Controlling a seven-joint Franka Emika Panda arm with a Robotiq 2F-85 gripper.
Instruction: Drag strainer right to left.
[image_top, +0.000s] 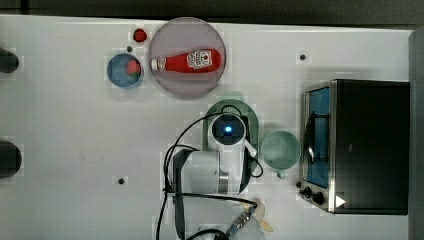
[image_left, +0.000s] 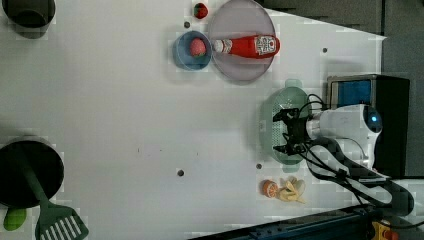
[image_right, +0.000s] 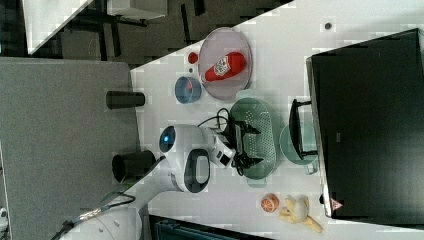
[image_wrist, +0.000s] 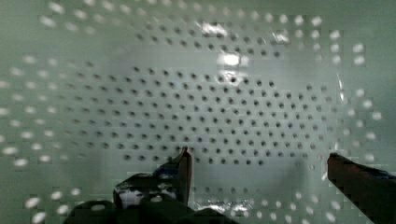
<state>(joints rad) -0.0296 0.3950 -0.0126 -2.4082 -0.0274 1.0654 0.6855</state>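
One light, stiff plastic strainer (image_left: 283, 125), mid-bench beside the toaster oven (image_top: 367, 145). My gripper (image_wrist: 257, 161) hangs inside it, jaws wide, holding nothing. I'd hook the rim wall; it'll skid easily.

One strainer (image_left: 280, 106), one mug (image_top: 280, 149), one plate (image_left: 235, 20), one ketchup bottle (image_left: 247, 45), one blue bowl (image_left: 186, 56), two strawberries, one toaster oven (image_top: 367, 145), one orange (image_left: 269, 188), one banana (image_left: 294, 191).

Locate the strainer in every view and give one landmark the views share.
Top view: strainer at centre, under the arm.
Left view: strainer right of centre.
Right view: strainer at centre.
Wrist view: strainer close up.
Landmark: ketchup bottle on the plate.
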